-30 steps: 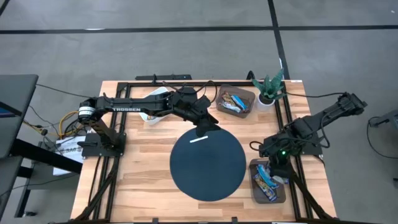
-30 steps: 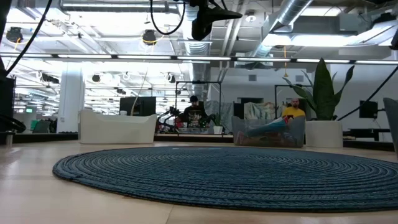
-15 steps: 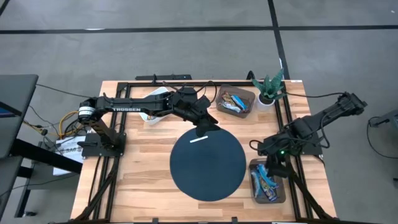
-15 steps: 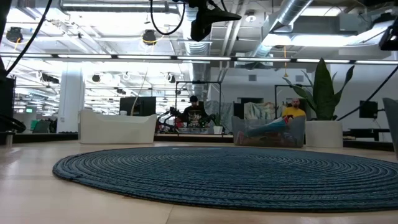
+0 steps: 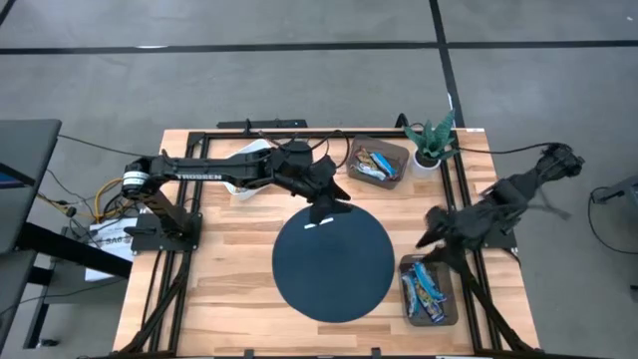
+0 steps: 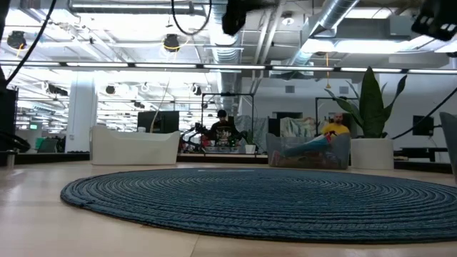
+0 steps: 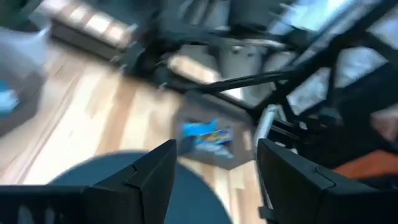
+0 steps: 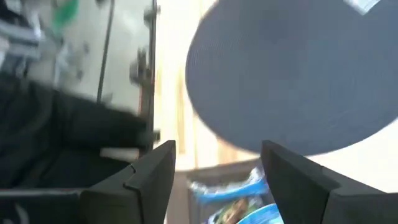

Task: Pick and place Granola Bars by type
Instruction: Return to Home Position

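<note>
Blue Granola Bars [image 5: 427, 289] lie in a grey bin [image 5: 445, 311] at the near right; they also show in the right wrist view [image 8: 231, 186]. Multicoloured Granola Bars [image 5: 376, 163] lie in a second grey bin [image 5: 397, 152] at the far side. My right gripper [image 5: 431, 234] [image 8: 217, 162] hangs open above the wood between the round dark-blue mat [image 5: 333, 264] and the near-right bin, with nothing between its fingers. Open and empty as well, my left gripper [image 5: 327, 207] [image 7: 214, 155] hovers over the mat's far edge.
A thin white strip [image 5: 317, 223] lies on the mat's far part. A white bin [image 5: 247, 172] stands at the far left, partly under my left arm. A potted plant [image 5: 433, 140] stands in the far right corner. A black frame [image 5: 461, 199] runs along the table's edges.
My right gripper has risen from over the near-right bin and swung toward the mat and the table's far edge. My left gripper has gone up a little over the mat's far edge.
</note>
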Motion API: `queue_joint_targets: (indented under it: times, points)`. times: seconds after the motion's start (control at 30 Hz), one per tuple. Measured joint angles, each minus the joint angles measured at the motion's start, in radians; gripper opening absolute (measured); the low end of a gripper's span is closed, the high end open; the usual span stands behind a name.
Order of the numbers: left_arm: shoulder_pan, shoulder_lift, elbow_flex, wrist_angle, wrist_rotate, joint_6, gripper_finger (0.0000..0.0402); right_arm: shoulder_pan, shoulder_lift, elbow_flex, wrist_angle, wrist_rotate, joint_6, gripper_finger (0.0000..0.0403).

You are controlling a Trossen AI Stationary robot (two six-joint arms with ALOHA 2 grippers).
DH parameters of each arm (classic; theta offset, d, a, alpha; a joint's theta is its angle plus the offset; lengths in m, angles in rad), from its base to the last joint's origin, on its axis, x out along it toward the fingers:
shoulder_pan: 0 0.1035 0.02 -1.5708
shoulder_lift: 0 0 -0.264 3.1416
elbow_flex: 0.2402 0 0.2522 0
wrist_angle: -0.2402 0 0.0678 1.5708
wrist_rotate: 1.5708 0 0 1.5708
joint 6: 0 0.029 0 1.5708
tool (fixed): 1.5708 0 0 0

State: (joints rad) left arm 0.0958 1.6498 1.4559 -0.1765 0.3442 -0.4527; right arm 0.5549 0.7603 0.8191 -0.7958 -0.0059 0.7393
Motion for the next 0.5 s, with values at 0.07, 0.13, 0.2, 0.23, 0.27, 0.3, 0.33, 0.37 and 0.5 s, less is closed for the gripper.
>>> queue_joint_targets:
  times: [0.07, 0.13, 0.2, 0.23, 0.27, 0.3, 0.33, 0.37, 0.5]
  points:
    - [-0.016, -0.027, 0.001, 0.011, 0.008, 0.033, 0.0216, 0.055, -0.076, -0.001, -0.023, 0.115, 0.017, 0.0223]
    - [-0.025, -0.055, 0.001, 0.004, -0.001, 0.052, 0.0216, 0.109, -0.14, -0.003, -0.025, 0.257, 0.012, 0.0217]
    - [-0.031, -0.082, 0.001, -0.001, -0.019, 0.082, 0.0216, 0.159, -0.192, -0.028, -0.014, 0.4, 0.017, 0.0213]
    - [-0.032, -0.098, 0.001, -0.001, -0.027, 0.102, 0.0216, 0.181, -0.216, -0.046, -0.01, 0.453, 0.02, 0.0212]
    - [-0.031, -0.116, 0.001, -0.001, -0.036, 0.118, 0.0216, 0.203, -0.237, -0.065, 0.0, 0.494, 0.02, 0.021]
    - [-0.031, -0.133, 0.001, 0.003, -0.049, 0.134, 0.0216, 0.223, -0.256, -0.088, 0.016, 0.529, 0.021, 0.0209]
    - [-0.031, -0.152, 0.001, -0.005, -0.06, 0.152, 0.0216, 0.239, -0.274, -0.115, 0.038, 0.561, 0.02, 0.0208]
    - [-0.032, -0.171, 0.001, -0.026, -0.071, 0.168, 0.0216, 0.253, -0.29, -0.142, 0.068, 0.589, 0.019, 0.0207]
    - [-0.032, -0.22, 0.002, -0.116, -0.135, 0.2, 0.0216, 0.269, -0.324, -0.251, 0.238, 0.633, -0.035, 0.0203]
